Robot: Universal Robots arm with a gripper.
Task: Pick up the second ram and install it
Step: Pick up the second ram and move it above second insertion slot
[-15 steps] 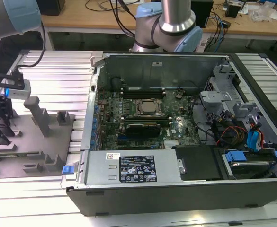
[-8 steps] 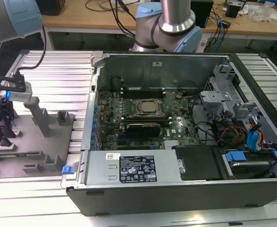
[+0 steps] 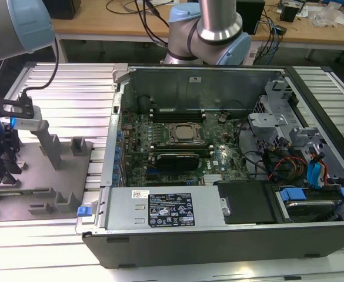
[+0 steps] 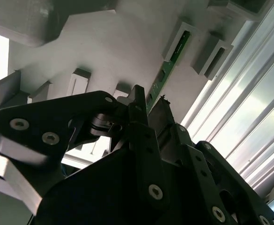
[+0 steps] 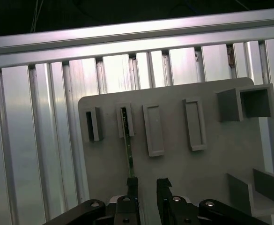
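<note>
**Gripper poised over the ram in its tray**

The gripper is hovering above the grey tray, which is lying on the ribbed metal table at the exterior view's left, close beside the open case. Its two fingers are standing apart with a clear gap between them and are gripping nothing. The ram is standing on its long edge in the tray, one end sitting in a narrow pocket, the other end reaching to just beside the fingertips. In the second wrist view the ram is running toward the gap between the fingers; whether a finger is touching it cannot be told.

Handling, as a judgement: the ram is looking light, thin and stiff, a bare circuit board with small chips on its face. It is likely calling for a grip across its two flat faces near mid-length, kept off the contact edge. It is probably apt to tilt if pinched off-centre and to crack if bent.

Count: one ram, one tray, one gripper with two fingers, one case. In the first wrist view four narrow pockets are lining up in a row, one of them holding the ram.
</note>
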